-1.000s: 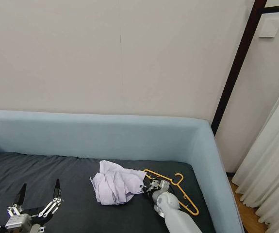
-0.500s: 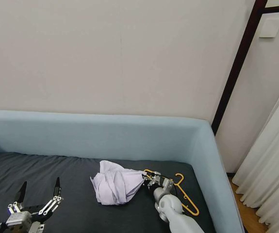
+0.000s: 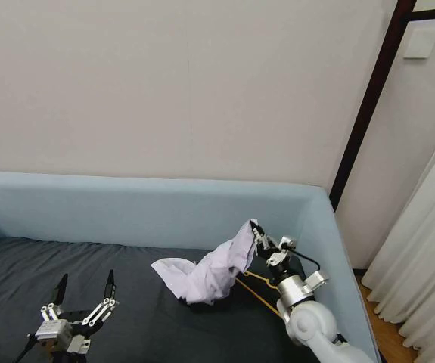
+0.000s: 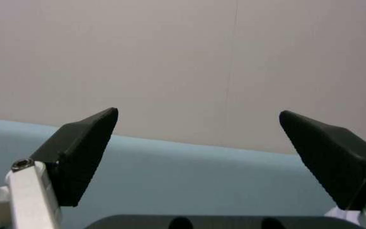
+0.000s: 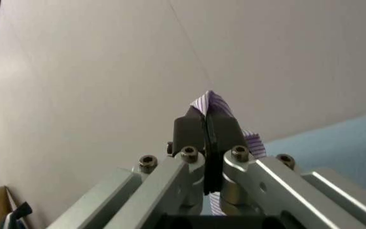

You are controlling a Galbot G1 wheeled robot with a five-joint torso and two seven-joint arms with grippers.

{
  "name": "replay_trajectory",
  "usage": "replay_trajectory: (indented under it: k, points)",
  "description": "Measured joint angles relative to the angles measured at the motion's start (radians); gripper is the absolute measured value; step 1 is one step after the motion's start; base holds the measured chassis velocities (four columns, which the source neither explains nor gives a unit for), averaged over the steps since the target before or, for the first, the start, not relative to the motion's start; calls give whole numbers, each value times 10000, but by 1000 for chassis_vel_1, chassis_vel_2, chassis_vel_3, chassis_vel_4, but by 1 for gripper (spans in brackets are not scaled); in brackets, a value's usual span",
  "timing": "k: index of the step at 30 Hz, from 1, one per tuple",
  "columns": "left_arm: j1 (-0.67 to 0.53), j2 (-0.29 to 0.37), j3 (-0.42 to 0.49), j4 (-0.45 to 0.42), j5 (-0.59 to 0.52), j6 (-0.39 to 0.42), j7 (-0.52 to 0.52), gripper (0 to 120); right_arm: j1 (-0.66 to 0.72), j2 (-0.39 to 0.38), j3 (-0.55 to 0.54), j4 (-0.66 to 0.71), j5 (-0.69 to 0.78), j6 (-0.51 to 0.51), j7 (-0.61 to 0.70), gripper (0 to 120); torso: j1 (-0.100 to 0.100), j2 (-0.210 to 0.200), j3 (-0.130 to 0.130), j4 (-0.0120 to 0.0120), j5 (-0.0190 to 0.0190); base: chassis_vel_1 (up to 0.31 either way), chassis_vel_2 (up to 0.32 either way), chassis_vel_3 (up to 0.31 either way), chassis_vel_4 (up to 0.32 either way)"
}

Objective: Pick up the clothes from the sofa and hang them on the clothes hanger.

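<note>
Right gripper [image 3: 257,234] has its fingers clamped on one corner of the lilac shirt [image 3: 211,274]. The rest trails down from them onto the sofa [image 3: 164,215], over the orange hanger [image 3: 256,288] just below. That tiny pinch might slip, or the cloth could snag the hanger. Left gripper [image 3: 86,281] sits wide open, well apart.

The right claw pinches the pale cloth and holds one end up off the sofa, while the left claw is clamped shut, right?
Not quite: the left gripper is open, its jaws spread wide, as the left wrist view shows. The rest holds: the right gripper pinches the pale cloth, one end held up off the sofa.
</note>
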Motion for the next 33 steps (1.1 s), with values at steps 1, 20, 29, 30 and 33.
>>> replay_trajectory:
  k: [1, 20, 29, 30, 33]
  points:
    - [0, 0, 0, 0, 0, 0, 0, 100, 0, 0, 0, 0, 0, 0, 0, 0, 0, 0, 0, 0, 0, 0, 0, 0, 0]
    - [-1323, 237, 587, 773, -366, 436, -54, 100, 3785, -3563, -1161, 403, 2555, -137, 430, 0, 0, -1, 2, -1, 0, 0, 0, 0, 0]
    - [-1753, 302, 393, 1051, -593, 630, -68, 100, 6752, -3529, -2349, 437, 3580, -301, 612, 0, 1, -1, 2, 2, -3, 0, 0, 0, 0]
    - [-1791, 312, 360, 1083, -616, 645, -69, 100, 6987, -3495, -2348, 523, 3737, -327, 664, 0, 1, -2, 2, 1, -3, 0, 0, 0, 0]
    - [-1859, 326, 285, 1153, -649, 664, -70, 100, 7143, -3486, -2223, 828, 3960, -391, 771, 0, 1, -1, 1, 1, -5, 0, 0, 0, 0]
